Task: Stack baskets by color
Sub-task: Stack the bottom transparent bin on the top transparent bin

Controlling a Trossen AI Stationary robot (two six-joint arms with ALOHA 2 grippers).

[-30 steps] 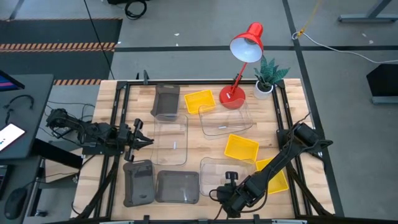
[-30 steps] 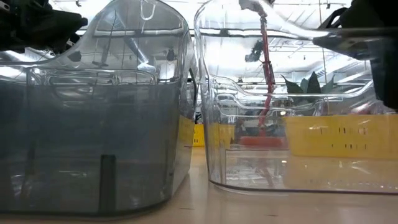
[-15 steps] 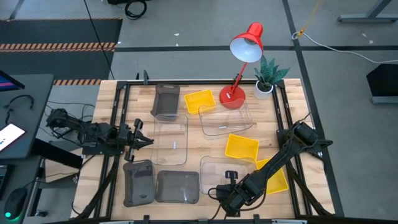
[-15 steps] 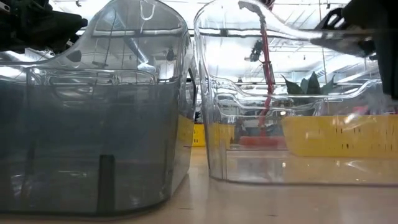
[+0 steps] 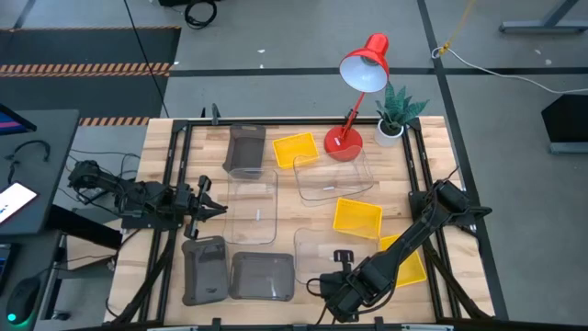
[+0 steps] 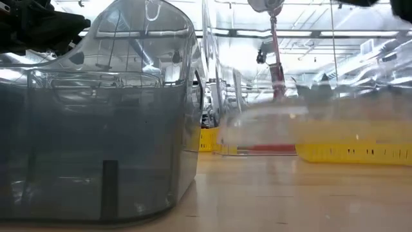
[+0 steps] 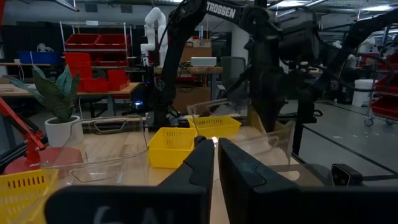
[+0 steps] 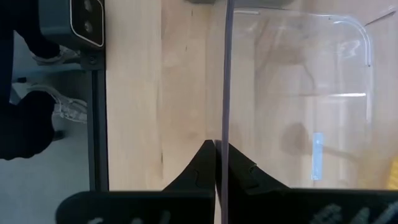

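Right gripper (image 5: 342,264): our jaws are pinched on the near wall of the clear basket (image 5: 322,246) at the table's front.
Left gripper (image 5: 204,210): nearly closed, empty, waiting at left edge.
Next: we should lift level, then nest it in another clear basket (image 5: 253,207).

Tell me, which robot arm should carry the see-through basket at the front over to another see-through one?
The right arm, probably. The right gripper is already shut on the front clear basket's rim, pinching the wall in its wrist view. The left gripper waits shut and empty at the table's left side, beside another clear basket.
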